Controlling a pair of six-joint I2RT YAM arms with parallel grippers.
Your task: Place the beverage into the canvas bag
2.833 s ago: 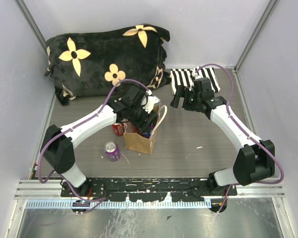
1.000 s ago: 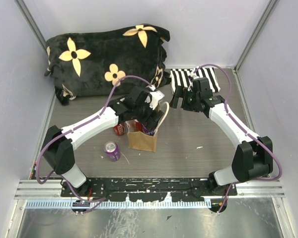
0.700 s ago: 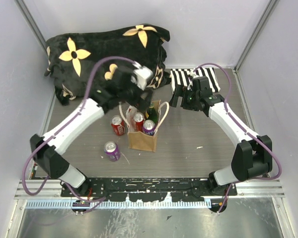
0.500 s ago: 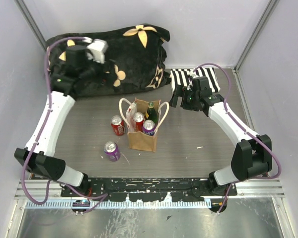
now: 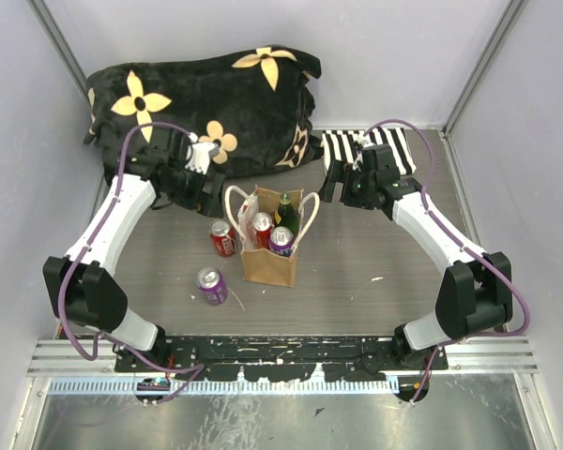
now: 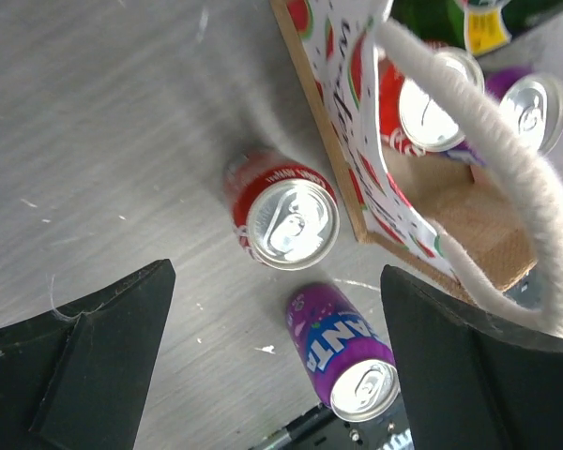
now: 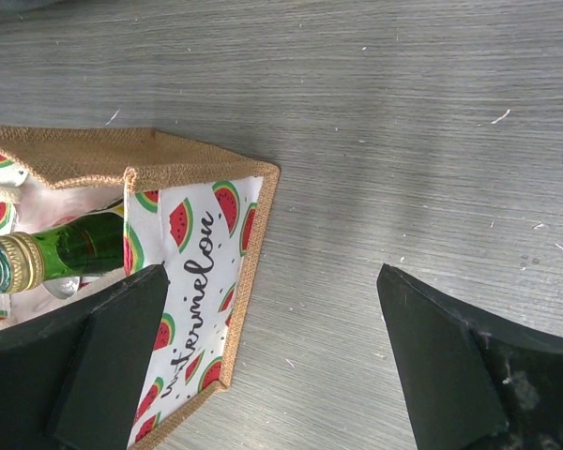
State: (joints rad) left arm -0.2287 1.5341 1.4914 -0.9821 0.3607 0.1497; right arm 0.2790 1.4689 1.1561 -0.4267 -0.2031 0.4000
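The tan canvas bag (image 5: 267, 264) stands upright mid-table with cream handles. It holds a red can (image 5: 261, 227), a purple can (image 5: 281, 239) and a green bottle (image 5: 286, 212). A second red can (image 5: 223, 238) stands just left of the bag. A purple Fanta can (image 5: 210, 285) lies nearer the front. My left gripper (image 5: 214, 197) is open and empty, above the floor left of the bag. In the left wrist view the red can (image 6: 286, 221) and Fanta can (image 6: 342, 352) lie between its fingers (image 6: 84, 366). My right gripper (image 5: 330, 184) is open and empty by the bag's right edge (image 7: 202, 272).
A black flowered blanket (image 5: 197, 108) fills the back left. A black-and-white striped cloth (image 5: 357, 145) lies at the back right, behind the right gripper. Grey walls close in both sides. The bag's handle (image 6: 488, 159) loops close to the left gripper.
My left gripper has left the bag's mouth, swung up and back over the blanket, then come down left of the bag. A purple can now sits in the bag. The right arm barely moved.
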